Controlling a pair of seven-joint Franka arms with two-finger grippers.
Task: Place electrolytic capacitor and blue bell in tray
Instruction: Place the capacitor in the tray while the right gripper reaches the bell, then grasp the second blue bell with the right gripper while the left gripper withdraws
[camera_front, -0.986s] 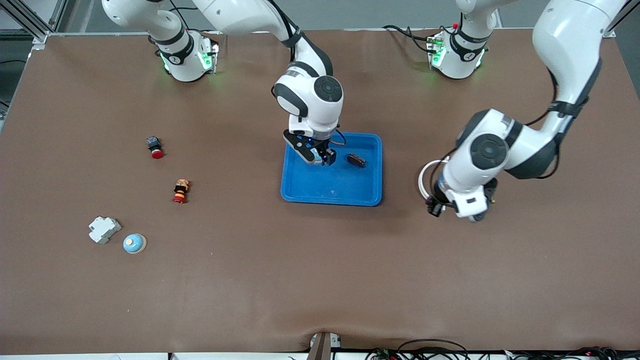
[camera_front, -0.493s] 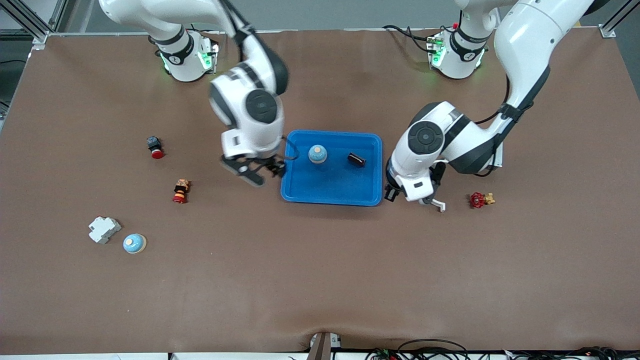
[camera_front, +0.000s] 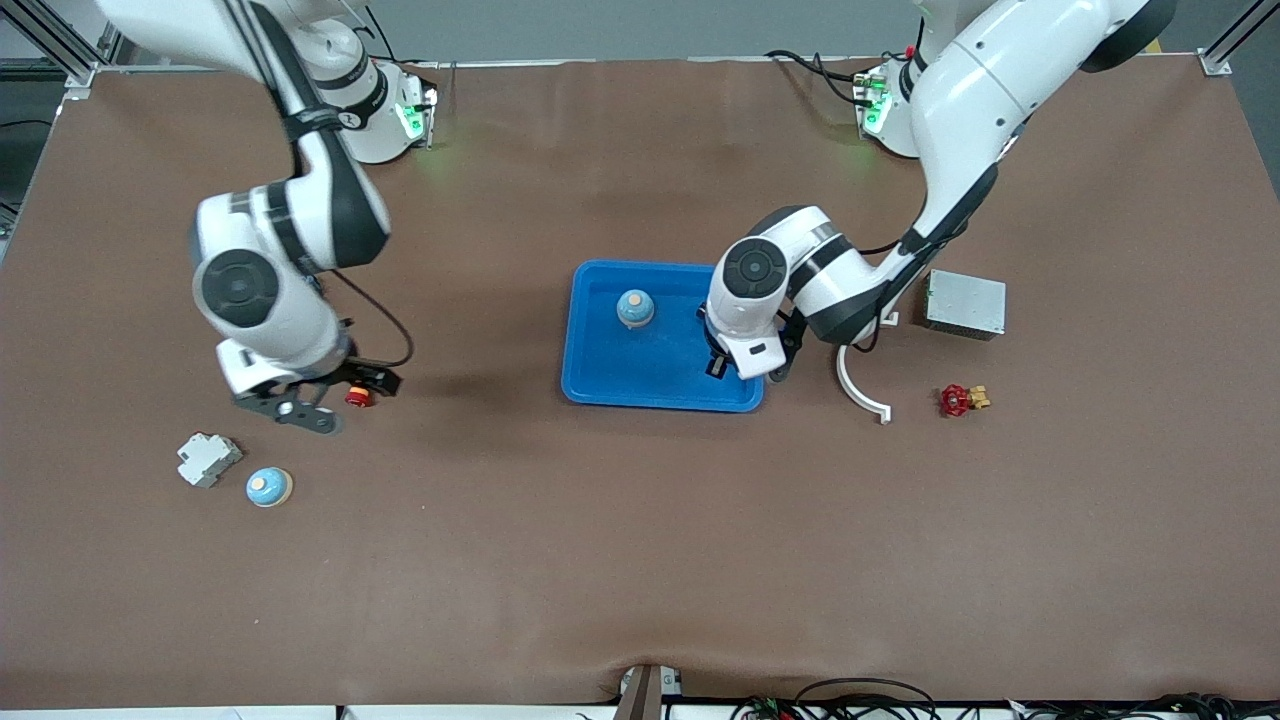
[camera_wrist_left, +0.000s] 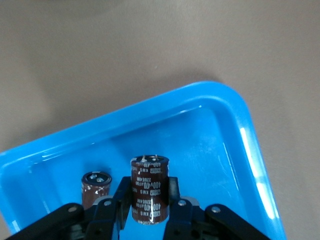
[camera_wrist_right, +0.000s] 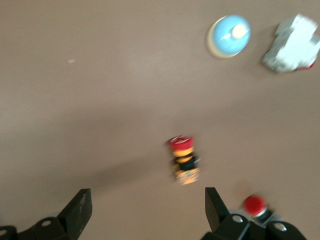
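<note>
My left claw hangs over the blue tray, at the tray's end toward my left arm's base, clamped on an upright electrolytic capacitor. A second capacitor lies in the tray just beside the one I grip. A blue bell stands in the tray too, in the half farther from the front camera.

My right claw is spread wide with nothing between its fingers, well away from the tray toward my right arm's end of the bench, over a red-capped push button. Near that button sit another blue bell and a white breaker.
</note>
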